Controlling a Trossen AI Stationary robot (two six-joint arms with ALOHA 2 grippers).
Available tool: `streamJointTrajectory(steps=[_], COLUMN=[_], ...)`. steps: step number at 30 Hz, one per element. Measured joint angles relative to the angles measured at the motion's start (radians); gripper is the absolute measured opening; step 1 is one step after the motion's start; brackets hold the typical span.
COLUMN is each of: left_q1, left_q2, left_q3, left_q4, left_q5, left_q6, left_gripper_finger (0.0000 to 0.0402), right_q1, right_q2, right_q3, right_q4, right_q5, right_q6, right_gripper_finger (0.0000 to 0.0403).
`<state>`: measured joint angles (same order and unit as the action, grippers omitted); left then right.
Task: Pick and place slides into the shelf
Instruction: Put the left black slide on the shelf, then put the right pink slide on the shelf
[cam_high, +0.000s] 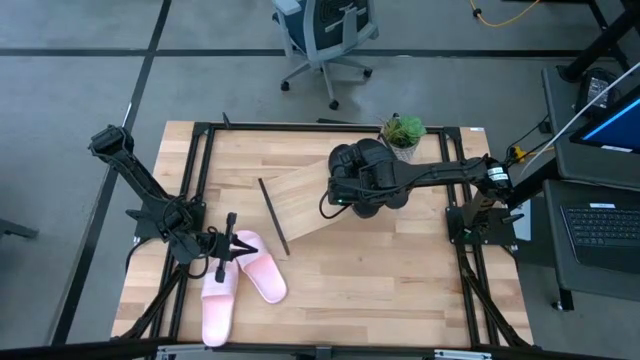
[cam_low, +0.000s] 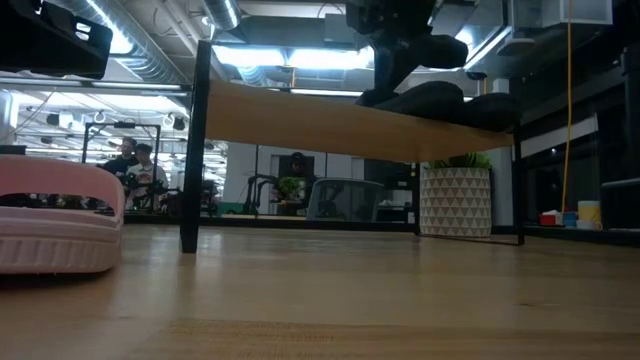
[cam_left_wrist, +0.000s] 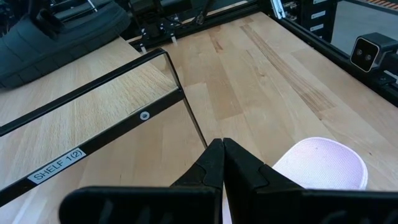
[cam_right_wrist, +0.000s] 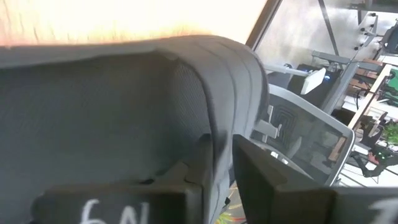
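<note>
On the near left part of the light butcher-block wooden desk (cam_high: 400, 280), framed by black metal rails, lie the two light pink open-toe slide sandals (cam_high: 240, 280), one pointing toward the near edge and the other angled beside it. The left gripper (cam_high: 228, 246) sits just above them with its dark fingers (cam_left_wrist: 214, 168) pressed together and holding nothing, the rounded end of one pink slide just beside them in the left wrist view. Farther in, the slanted light-wood shelf with thin black end rods (cam_high: 300, 200) stands near the desk's middle; a white label on its black bar reads "SHELF 1(2)" (cam_left_wrist: 57, 165). On the shelf's far right end rest the matte black slide sandals (cam_high: 365, 165), and the right gripper (cam_high: 345, 190) is there with its fingers (cam_right_wrist: 199, 168) clamped on the strap of one black slide; white handwriting on the gripper cannot be read. At the far right corner stands a small green plant in a white patterned pot (cam_high: 403, 135). Beyond the desk are a grey floor, a grey office chair (cam_high: 325, 35), and, at table height, a lit workroom with people seated far off.
</note>
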<state>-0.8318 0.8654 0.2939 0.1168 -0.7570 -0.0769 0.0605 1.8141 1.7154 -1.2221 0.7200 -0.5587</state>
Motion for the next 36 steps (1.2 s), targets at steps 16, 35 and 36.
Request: streamJointTrajectory(steps=[16,35,36], left_q1=[0.0,0.0,0.0], left_q2=[0.0,0.0,0.0], left_q3=[0.0,0.0,0.0], left_q4=[0.0,0.0,0.0], left_q5=[0.0,0.019,0.019], left_q6=[0.0,-0.003,-0.003], left_gripper_finger=[0.0,0.0,0.0], right_q1=[0.0,0.01,0.01], right_q2=[0.0,0.0,0.0], right_q3=[0.0,0.019,0.019], right_q4=[0.004,-0.078,-0.087], right_q5=[0.044,0.038,0.038], right_q6=[0.0,0.056,0.058], right_gripper_finger=[0.0108,0.0122,0.0122])
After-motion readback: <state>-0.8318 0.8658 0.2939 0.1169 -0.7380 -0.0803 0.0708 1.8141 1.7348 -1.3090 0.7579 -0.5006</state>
